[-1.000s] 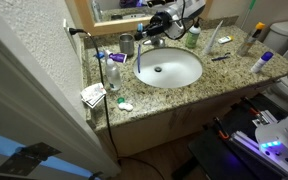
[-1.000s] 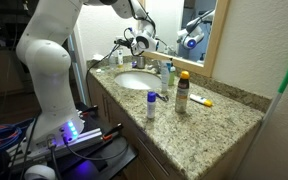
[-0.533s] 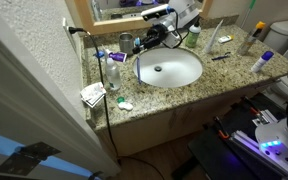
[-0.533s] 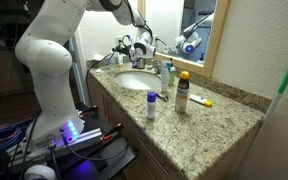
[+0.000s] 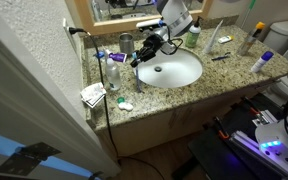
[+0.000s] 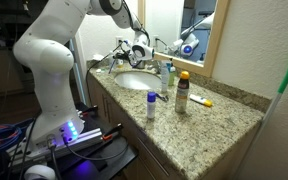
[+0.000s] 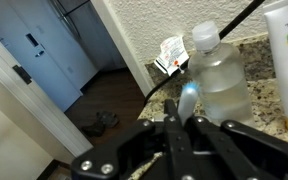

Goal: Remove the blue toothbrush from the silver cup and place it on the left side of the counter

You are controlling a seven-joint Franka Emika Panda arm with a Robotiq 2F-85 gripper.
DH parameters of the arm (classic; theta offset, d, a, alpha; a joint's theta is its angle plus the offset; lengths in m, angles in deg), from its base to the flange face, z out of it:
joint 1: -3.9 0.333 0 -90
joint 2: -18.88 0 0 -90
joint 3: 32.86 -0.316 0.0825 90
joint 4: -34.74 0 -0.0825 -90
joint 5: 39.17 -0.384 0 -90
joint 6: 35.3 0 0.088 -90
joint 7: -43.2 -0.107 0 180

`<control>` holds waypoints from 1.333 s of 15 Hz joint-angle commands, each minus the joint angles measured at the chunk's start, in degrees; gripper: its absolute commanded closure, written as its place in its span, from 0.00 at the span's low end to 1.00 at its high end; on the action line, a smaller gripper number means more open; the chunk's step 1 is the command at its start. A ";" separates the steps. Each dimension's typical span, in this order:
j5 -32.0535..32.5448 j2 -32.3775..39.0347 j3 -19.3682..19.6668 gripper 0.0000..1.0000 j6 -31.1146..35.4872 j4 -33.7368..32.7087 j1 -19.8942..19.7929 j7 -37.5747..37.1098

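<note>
My gripper (image 5: 144,49) is shut on the blue toothbrush and hangs over the sink's left rim, right of the silver cup (image 5: 126,43) and apart from it. In the wrist view the jaws (image 7: 182,124) pinch the blue toothbrush (image 7: 187,100), whose pale blue end sticks out toward a clear plastic bottle (image 7: 219,78). The speckled granite counter (image 5: 234,63) shows in both exterior views. In an exterior view the gripper (image 6: 135,55) is at the counter's far end by the sink. The brush can be made out in the exterior views.
The clear bottle (image 5: 112,72) and paper packets (image 5: 92,94) stand on the counter's left part. The white basin (image 5: 170,69), a green bottle (image 5: 192,38), a white tube (image 5: 213,40) and a blue-capped bottle (image 5: 261,62) lie to the right. A wall socket cable hangs at the left.
My gripper has moved down, with the toothbrush held in it.
</note>
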 commanded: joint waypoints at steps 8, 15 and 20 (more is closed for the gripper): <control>-1.92 6.28 0.26 0.98 2.77 -4.32 -0.31 -0.73; -2.99 7.31 -0.37 0.98 1.67 -5.09 -1.06 -0.85; -3.81 8.80 -1.31 0.98 -2.41 -6.30 -2.24 1.20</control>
